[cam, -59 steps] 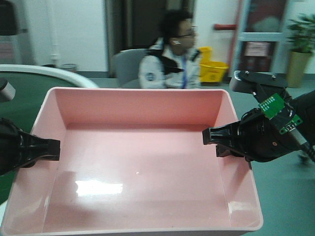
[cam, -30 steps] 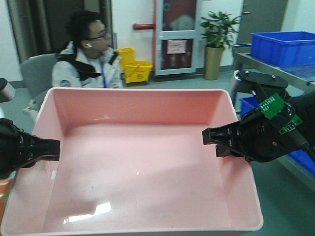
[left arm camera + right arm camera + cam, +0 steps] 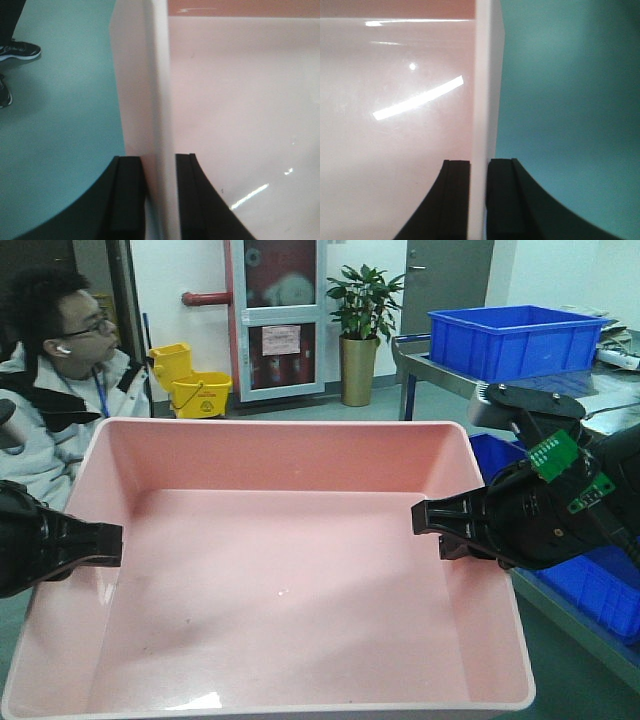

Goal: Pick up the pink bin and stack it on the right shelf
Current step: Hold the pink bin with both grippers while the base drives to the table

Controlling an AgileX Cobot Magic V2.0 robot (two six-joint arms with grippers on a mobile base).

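The pink bin (image 3: pixel 280 570) fills the front view, empty and held level off the floor between both arms. My left gripper (image 3: pixel 110 543) is shut on its left wall, and in the left wrist view the left gripper (image 3: pixel 159 160) has one finger on each side of the pale rim (image 3: pixel 160 100). My right gripper (image 3: pixel 425 520) is shut on the right wall; in the right wrist view the right gripper (image 3: pixel 479 162) pinches the rim (image 3: pixel 482 100) the same way. The right shelf is in view.
A seated person (image 3: pixel 50 390) is at the far left, with shoes (image 3: pixel 17 50) on the green floor. A yellow mop bucket (image 3: pixel 195 380) and a potted plant (image 3: pixel 365 310) stand by the back wall. A blue crate (image 3: pixel 515 340) tops a metal rack at right, another blue crate (image 3: pixel 590 585) below.
The whole view has swung to the right: the seated person slid from centre to the left edge, and the blue crates and rack came in. Bin and grippers keep their grip.
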